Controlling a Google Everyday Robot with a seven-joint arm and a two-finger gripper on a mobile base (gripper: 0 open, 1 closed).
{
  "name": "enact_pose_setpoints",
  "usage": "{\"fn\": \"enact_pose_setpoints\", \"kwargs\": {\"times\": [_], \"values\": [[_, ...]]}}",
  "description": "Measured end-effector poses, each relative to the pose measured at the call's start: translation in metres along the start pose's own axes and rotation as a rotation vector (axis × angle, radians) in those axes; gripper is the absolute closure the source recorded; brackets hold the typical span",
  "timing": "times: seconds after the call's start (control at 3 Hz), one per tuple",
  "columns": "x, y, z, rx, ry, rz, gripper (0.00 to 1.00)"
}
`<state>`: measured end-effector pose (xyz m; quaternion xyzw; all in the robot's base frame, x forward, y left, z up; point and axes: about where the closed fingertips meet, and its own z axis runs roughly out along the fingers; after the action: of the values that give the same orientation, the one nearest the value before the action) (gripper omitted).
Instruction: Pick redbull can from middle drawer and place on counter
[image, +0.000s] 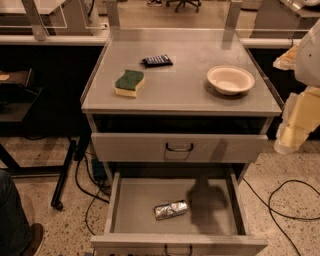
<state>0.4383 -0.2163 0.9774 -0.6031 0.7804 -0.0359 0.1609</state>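
The redbull can (170, 210) lies on its side on the floor of the open middle drawer (130, 197), near the front centre. The drawer is pulled out below a matching shut upper drawer (179, 147). The counter (185, 85) is the grey cabinet top above them. My gripper (294, 131) is a pale cream shape at the right edge of the view. It hangs beside the counter's front right corner, above and to the right of the drawer, well apart from the can.
On the counter lie a green and yellow sponge (129, 83), a flat dark blue packet (157, 60) and a white bowl (230, 79). Black cables (280, 200) run over the floor on both sides of the cabinet. A person's leg (12, 220) is at the lower left.
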Motion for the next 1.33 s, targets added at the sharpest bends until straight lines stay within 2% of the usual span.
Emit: {"fn": "enact_pose_setpoints", "kwargs": {"times": [0.33,0.67,1.33], "values": [[0.000,0.000,0.000,0.000,0.000,0.000,0.00],[-0.003,0.014,0.019,-0.011,-0.015,-0.018,0.00],[-0.015,0.054,0.084,-0.076,-0.047,-0.058,0.00]]}}
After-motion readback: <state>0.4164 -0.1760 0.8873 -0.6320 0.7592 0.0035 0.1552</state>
